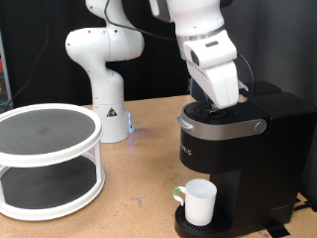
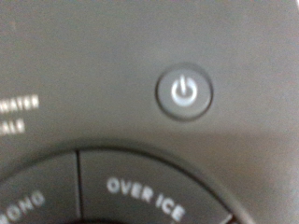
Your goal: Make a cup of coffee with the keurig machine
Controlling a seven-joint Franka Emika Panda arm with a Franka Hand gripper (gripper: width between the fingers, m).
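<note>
I see the gripper point(image 1: 226, 99) down on top of the keurig machine point(image 1: 238, 159) — whether its fingers are apart or together I cannot tell. My wrist view shows the power button point(image 2: 185, 91). The cup point(image 1: 199, 201) sits on the drip tray point(image 1: 188, 226).

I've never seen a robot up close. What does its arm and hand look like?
The arm is glossy white with rounded, bulging segments and dark seams at the joints. Its white hand narrows to a blocky wedge. A black cable runs beside it. The white base bears a small triangular mark.
</note>
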